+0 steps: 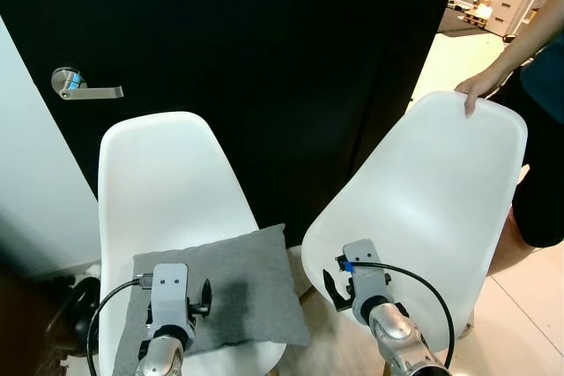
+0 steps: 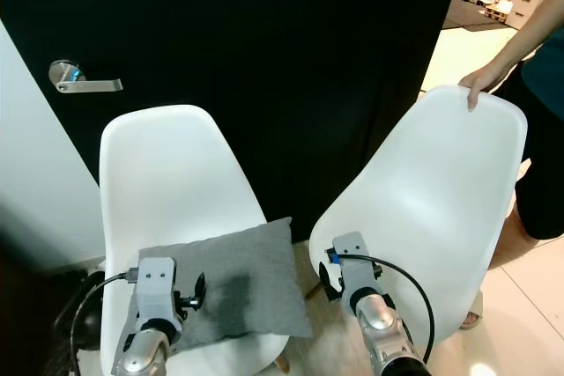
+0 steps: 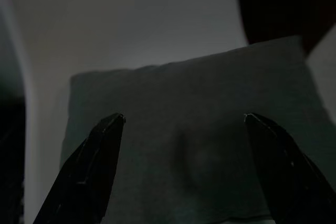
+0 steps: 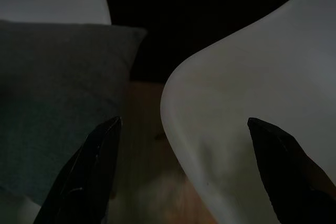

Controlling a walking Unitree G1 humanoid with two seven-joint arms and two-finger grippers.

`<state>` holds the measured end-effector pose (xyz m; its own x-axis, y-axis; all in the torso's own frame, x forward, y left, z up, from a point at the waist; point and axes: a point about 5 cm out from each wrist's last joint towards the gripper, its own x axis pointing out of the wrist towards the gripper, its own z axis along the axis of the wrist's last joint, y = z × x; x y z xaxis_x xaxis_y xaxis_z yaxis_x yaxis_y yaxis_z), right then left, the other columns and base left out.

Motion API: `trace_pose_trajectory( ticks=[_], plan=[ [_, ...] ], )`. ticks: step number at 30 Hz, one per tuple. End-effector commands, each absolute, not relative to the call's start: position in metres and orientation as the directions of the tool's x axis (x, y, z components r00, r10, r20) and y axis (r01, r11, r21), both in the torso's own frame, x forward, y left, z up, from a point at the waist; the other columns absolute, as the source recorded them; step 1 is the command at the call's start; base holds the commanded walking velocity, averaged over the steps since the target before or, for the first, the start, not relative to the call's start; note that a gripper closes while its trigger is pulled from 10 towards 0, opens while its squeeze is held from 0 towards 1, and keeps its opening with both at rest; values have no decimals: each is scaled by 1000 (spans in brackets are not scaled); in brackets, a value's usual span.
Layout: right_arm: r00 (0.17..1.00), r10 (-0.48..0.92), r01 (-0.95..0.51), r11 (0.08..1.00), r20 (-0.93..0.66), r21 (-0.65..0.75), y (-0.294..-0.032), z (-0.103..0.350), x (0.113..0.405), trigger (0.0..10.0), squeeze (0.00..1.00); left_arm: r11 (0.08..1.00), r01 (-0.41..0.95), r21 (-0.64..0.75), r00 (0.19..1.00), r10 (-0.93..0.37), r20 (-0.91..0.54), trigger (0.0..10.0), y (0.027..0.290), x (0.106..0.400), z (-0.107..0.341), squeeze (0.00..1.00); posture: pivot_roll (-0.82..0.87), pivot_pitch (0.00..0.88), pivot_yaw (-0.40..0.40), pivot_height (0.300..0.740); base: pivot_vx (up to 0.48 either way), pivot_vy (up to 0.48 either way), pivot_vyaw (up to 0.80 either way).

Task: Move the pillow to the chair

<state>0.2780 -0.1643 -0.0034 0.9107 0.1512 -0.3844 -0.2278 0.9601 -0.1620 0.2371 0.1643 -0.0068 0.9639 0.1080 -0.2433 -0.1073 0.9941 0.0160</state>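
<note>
Two grippers, left gripper (image 3: 181, 129) and right gripper (image 4: 181, 129), fingers spread, sit low in frame. We see the grey pillow (image 1: 231, 281) on the left chair (image 1: 163, 165); a person's hand (image 1: 476, 90) holds the right chair (image 1: 441, 191), upper right.

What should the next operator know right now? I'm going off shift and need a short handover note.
Left gripper: open, empty, poised over the grey pillow.
Right gripper: open, empty, over the left edge of the right chair's seat.
The pillow lies on the seat of the left white chair, ungrasped.
The right white chair has a bare seat; a person's hand rests on its backrest.
Done: nothing yet. Left: grasp the pillow, carry it to the right chair.
</note>
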Motion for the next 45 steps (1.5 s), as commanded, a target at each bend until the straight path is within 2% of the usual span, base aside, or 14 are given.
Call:
trace_pose_trajectory(
  ticks=[1,26,45],
  plan=[
    [911,151,-230,958,-383,-170,-166,-3,278,10000,0,993,-119,-7,958,113,-263,10000,162,233,-11,0,23,46,-37,740,0,0,0],
    [902,144,-220,965,-406,-146,-166,-8,274,10000,0,996,-67,59,955,81,-286,10000,161,228,-17,0,28,52,-39,740,0,0,0],
    [890,123,-206,968,-440,-145,-170,-14,268,10000,0,995,-70,71,953,88,-289,10000,162,228,-18,0,28,51,-37,740,0,0,-793]
  ],
)
